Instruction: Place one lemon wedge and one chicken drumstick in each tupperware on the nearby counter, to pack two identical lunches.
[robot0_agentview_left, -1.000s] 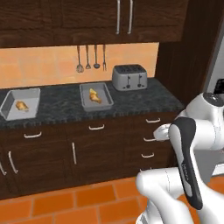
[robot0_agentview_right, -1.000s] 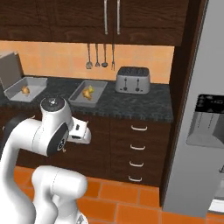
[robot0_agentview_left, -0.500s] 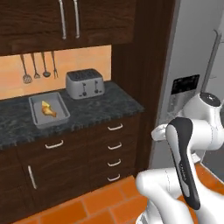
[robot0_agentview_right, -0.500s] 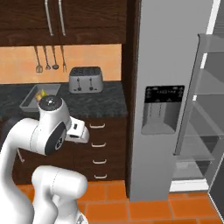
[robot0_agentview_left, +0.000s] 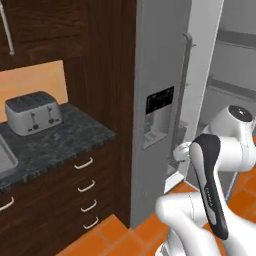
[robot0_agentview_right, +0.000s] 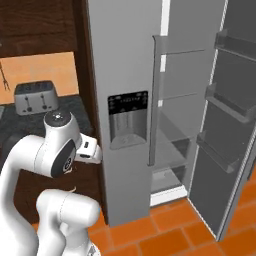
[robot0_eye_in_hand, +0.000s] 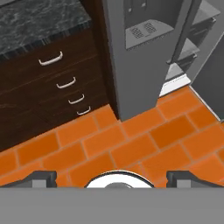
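We see the gripper (robot0_eye_in_hand: 112, 178) spread wide and empty, its two dark tips low at 7 and 5 o'clock in the hand view, hanging over the orange tiled floor (robot0_eye_in_hand: 131, 144). At 10 o'clock from it stand the dark wood drawers (robot0_eye_in_hand: 52, 83) under the black marbled counter (robot0_eye_in_hand: 39, 19); at 1 o'clock is the grey fridge (robot0_eye_in_hand: 144, 52), its door open. In the left base view one grey tupperware (robot0_agentview_left: 5, 161) just shows at the 9 o'clock edge, near the silver toaster (robot0_agentview_left: 32, 112).
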